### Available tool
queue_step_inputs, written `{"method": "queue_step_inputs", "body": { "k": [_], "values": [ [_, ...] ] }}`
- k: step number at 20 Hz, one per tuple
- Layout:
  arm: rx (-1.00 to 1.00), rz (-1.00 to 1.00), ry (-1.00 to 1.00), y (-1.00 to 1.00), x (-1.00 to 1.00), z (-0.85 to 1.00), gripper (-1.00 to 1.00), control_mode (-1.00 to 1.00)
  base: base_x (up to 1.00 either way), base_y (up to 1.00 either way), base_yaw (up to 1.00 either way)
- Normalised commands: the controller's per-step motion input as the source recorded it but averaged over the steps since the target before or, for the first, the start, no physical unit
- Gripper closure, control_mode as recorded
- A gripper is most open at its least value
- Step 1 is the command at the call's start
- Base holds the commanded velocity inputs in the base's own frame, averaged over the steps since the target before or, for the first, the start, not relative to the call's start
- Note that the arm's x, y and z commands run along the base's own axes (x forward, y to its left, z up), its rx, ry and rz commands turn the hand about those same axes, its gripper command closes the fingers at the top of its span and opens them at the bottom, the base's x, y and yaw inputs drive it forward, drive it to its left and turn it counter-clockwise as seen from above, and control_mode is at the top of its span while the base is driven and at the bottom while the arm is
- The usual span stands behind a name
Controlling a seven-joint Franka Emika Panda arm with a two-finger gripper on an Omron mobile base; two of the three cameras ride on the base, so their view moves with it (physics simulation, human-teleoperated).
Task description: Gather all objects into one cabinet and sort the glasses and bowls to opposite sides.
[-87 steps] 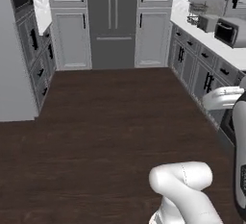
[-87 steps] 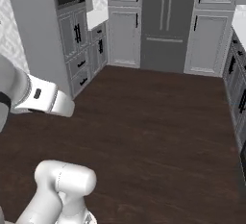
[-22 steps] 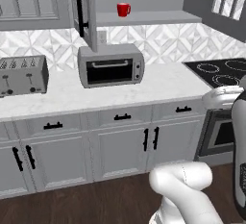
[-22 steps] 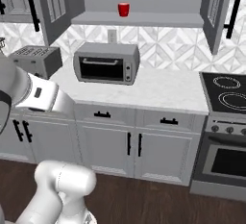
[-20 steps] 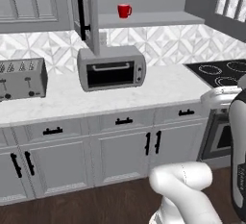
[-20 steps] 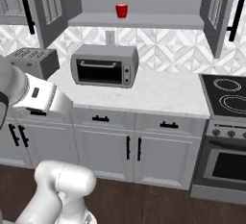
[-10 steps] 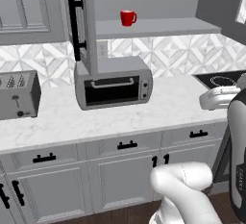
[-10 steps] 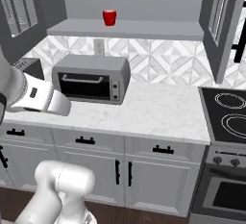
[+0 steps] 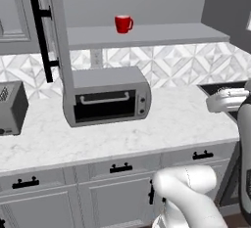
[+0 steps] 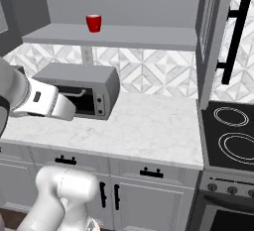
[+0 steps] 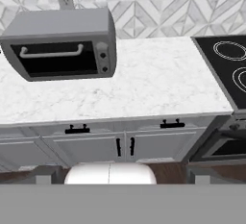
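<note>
A glossy red mug (image 9: 123,24) (image 10: 93,23) stands alone on the plain grey shelf (image 9: 157,35) (image 10: 129,37) of the wall cabinet. The cabinet's door (image 9: 58,51) (image 10: 214,36) hangs open, and its long black bar handle (image 9: 41,36) (image 10: 233,36) shows. In the hand view my gripper (image 11: 123,175) is open with nothing between its fingertips (image 11: 48,175). It looks down at the counter from well below and in front of the shelf. No bowls are in view.
A grey toaster oven (image 9: 105,102) (image 10: 82,91) (image 11: 62,43) sits on the marble counter (image 9: 176,119) under the shelf. A toaster (image 9: 12,107) stands at the left, a black stovetop (image 10: 230,136) (image 11: 226,64) at the right. Drawers with black handles (image 11: 77,130) run below.
The base has turned from the open floor to the counter and driven closer, so the whole scene has shifted and grown. The gripper has stayed open.
</note>
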Motion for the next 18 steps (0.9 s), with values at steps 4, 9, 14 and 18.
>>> {"method": "queue_step_inputs", "body": {
  "k": [4, 9, 14, 18],
  "values": [
    [0.00, 0.00, 0.00, 0.00, 0.00, 0.00, -1.00, 1.00, 0.76, 0.00, 0.00],
    [0.00, 0.00, 0.00, 0.00, 0.00, 0.00, -1.00, 1.00, 0.45, 0.00, -0.02],
    [0.00, 0.00, -0.02, 0.00, 0.02, 0.00, -1.00, -1.00, 0.24, 0.00, 0.00],
    [0.00, 0.00, -0.29, 0.00, 0.02, 0.25, -1.00, -1.00, 0.00, 0.00, 0.00]
  ]
}}
